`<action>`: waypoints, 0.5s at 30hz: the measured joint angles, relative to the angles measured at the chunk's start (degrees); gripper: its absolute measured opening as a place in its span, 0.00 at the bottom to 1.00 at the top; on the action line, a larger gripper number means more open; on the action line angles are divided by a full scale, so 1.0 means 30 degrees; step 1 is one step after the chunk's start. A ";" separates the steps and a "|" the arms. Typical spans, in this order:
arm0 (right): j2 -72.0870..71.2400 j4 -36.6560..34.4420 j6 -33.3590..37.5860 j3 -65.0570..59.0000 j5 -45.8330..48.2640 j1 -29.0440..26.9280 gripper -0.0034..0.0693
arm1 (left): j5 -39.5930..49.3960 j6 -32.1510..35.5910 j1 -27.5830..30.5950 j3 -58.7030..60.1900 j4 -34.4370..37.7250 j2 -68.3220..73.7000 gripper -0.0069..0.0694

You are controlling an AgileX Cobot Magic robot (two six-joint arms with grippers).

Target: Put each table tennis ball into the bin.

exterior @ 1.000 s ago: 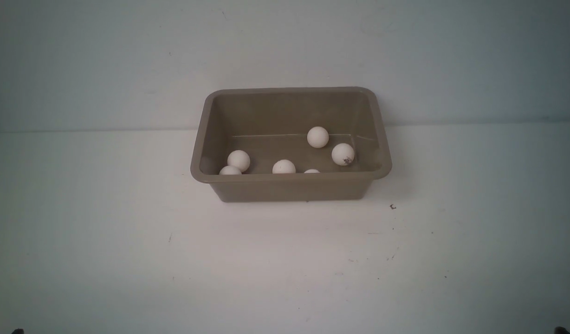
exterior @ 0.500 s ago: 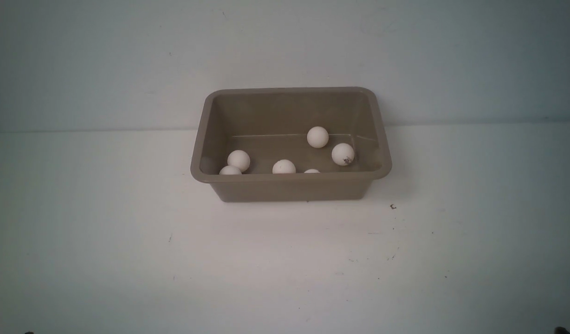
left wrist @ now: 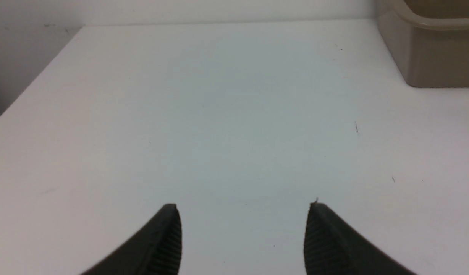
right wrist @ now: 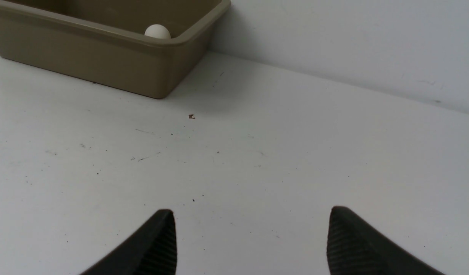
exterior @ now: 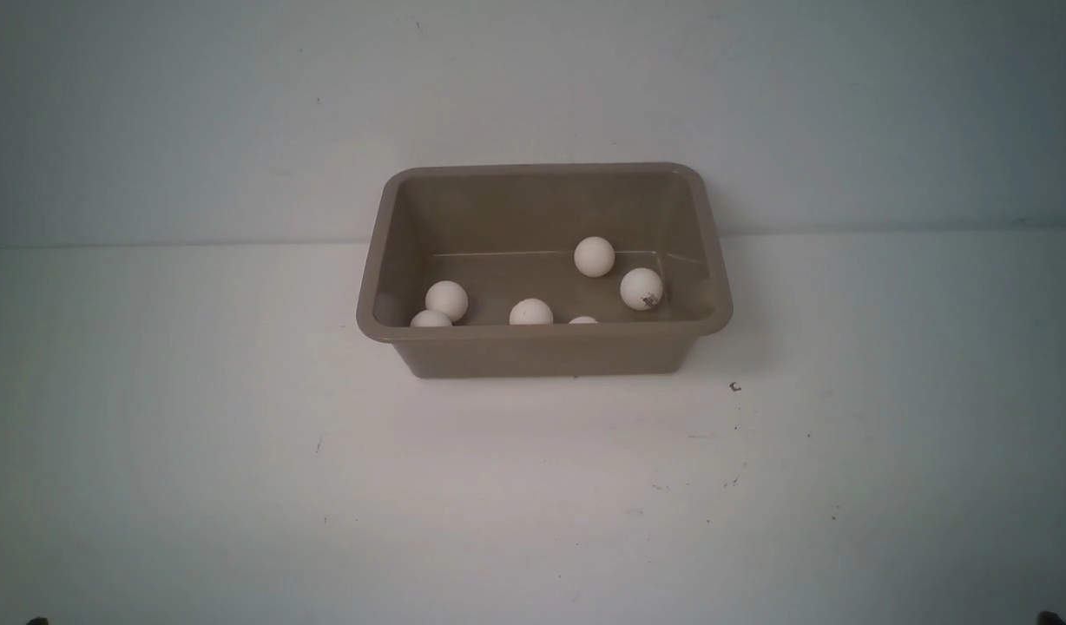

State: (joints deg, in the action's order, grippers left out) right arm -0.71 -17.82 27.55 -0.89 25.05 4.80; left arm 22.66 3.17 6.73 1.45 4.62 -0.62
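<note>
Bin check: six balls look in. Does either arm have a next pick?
Neither. All six balls lie in the bin; none on the table. Left gripper and right gripper are open, empty.

Left gripper point(left wrist: 243, 233): jaws parted, nothing between the dark ribbed fingertips point(left wrist: 169, 236), held low and angled forward. Right gripper point(right wrist: 251, 238): jaws spread wider, likewise empty, same low forward tilt. In the front view only slivers of each show at the lower corners.
</note>
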 joint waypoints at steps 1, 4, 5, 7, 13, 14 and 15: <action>0.0000 0.0000 0.0000 0.0000 0.0000 0.0000 0.71 | 0.0000 -0.0405 0.0000 0.0000 -0.0262 0.0000 0.61; 0.0000 0.0000 0.0000 0.0000 0.0000 0.0000 0.71 | 0.0000 -0.0095 0.0000 0.0000 -0.0408 0.0000 0.61; 0.0000 0.0000 0.0000 0.0000 0.0000 0.0000 0.71 | 0.0000 0.0099 0.0000 0.0000 -0.0436 0.0000 0.61; 0.0000 0.0000 0.0000 0.0000 0.0000 0.0000 0.71 | 0.0000 0.0627 0.0000 0.0000 -0.0445 0.0000 0.61; 0.0000 0.0000 0.0000 0.0000 0.0000 0.0000 0.71 | 0.0000 0.1131 0.0000 0.0000 -0.0445 0.0000 0.61; 0.0000 0.0000 0.0000 0.0000 0.0000 0.0000 0.71 | 0.0000 0.1131 0.0000 0.0000 -0.0445 0.0000 0.61; 0.0000 0.0000 0.0000 0.0000 0.0000 0.0000 0.71 | 0.0000 0.1131 0.0000 0.0000 -0.0445 0.0000 0.61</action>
State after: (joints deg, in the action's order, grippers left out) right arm -0.71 -17.82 27.55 -0.89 25.05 4.80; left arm 22.66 6.56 6.73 1.45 3.28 -0.62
